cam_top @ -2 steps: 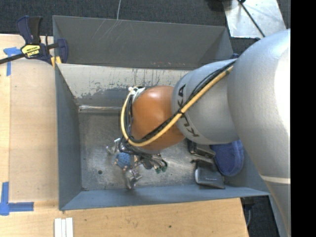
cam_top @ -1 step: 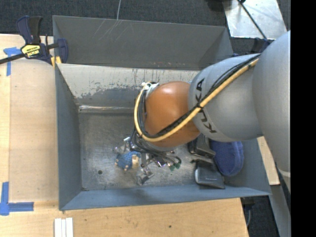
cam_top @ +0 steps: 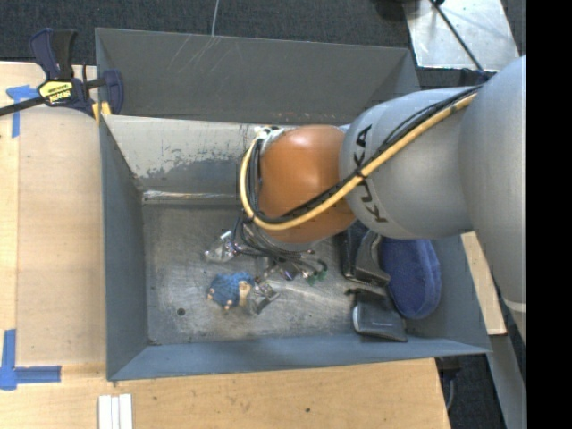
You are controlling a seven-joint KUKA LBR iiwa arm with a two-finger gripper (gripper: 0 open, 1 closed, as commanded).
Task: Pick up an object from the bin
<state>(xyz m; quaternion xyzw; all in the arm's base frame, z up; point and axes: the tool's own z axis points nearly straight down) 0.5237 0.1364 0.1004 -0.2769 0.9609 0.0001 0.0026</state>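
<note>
The tool [cam_top: 264,271] sits low at the centre of the grey metal bin [cam_top: 121,239], and I cannot tell whether it is open or closed. A small blue crumpled thing [cam_top: 229,289] lies just beside it at 7 o'clock, and a large dark-blue rounded pad [cam_top: 413,275] at 3 o'clock.

Silver KUKA-marked arm [cam_top: 429,186] carries orange cover [cam_top: 295,177] and yellow cable [cam_top: 420,135].

At the right end of the bin [cam_top: 121,266] lies a dark blue, rounded, soft-looking pouch [cam_top: 413,275], close against the right wall. Just left of it are two black things: a clip-like piece [cam_top: 362,266] beside the pouch and a flat block [cam_top: 377,322] in the near right corner. Outside the bin, a pale wooden bench [cam_top: 54,239] lies on its left. Behind it is a black mat [cam_top: 134,3], crossed by a thin cable [cam_top: 217,3].
</note>
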